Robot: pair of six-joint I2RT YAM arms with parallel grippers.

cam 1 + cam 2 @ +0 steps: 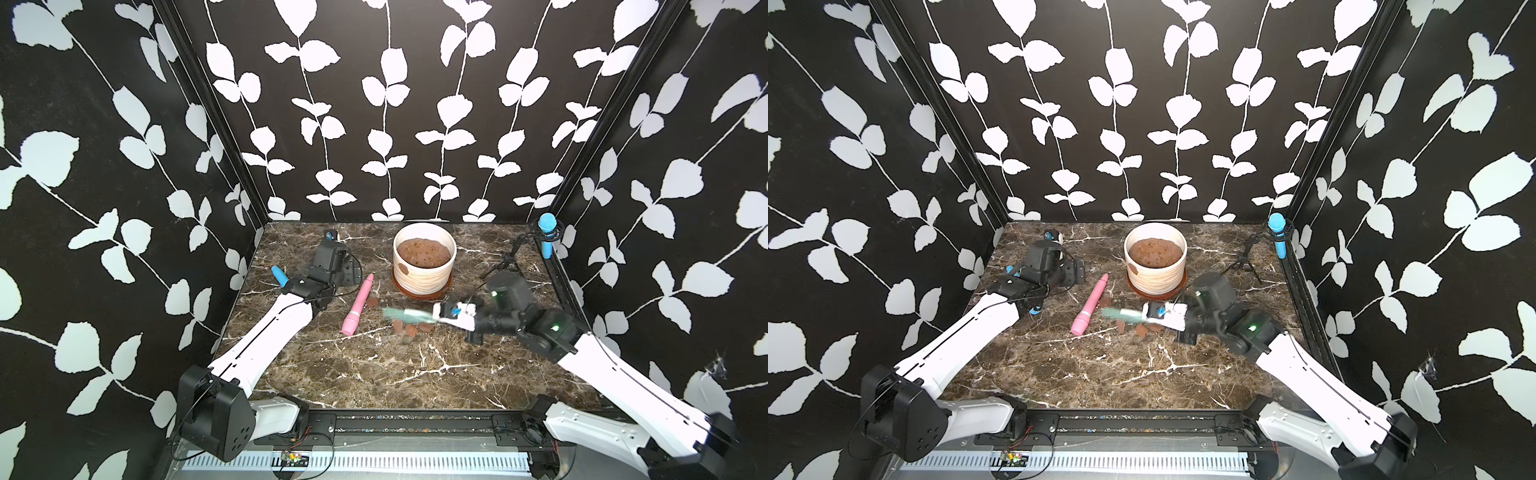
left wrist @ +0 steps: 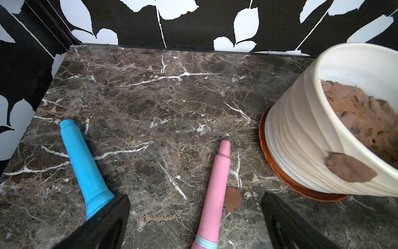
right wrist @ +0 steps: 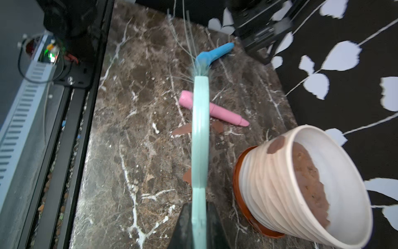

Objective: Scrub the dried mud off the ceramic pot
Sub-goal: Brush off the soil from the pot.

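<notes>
A round cream-white ribbed ceramic pot [image 1: 424, 272] on a terracotta-orange saucer stands at 12 o'clock on the dark veined marble surface [image 1: 374, 374], filled with lumpy brown soil [image 1: 423, 251]. One flat reddish-brown patch of dried mud [image 2: 350, 168] sticks to the pot's outer wall just under the rim, on its 8 o'clock side. More loose mud chips [image 1: 412, 331] lie near the centre of the surface, and one lies just beside a pink tapered plastic handle [image 1: 358, 305] at 9 o'clock.

The right jaws are clamped on the handle of a mint-green bristle brush [image 3: 200, 151]. The brush lies level in front of the pot and apart from it, with its bristles pointing to 9 o'clock over the loose chips. The top views are too blurred to tell whether the bristles touch the surface.

The left jaws stand wide and hold nothing, low at 10 o'clock, facing the back wall. A stubby blue plastic handle [image 2: 81, 161] lies beside one of them.
</notes>
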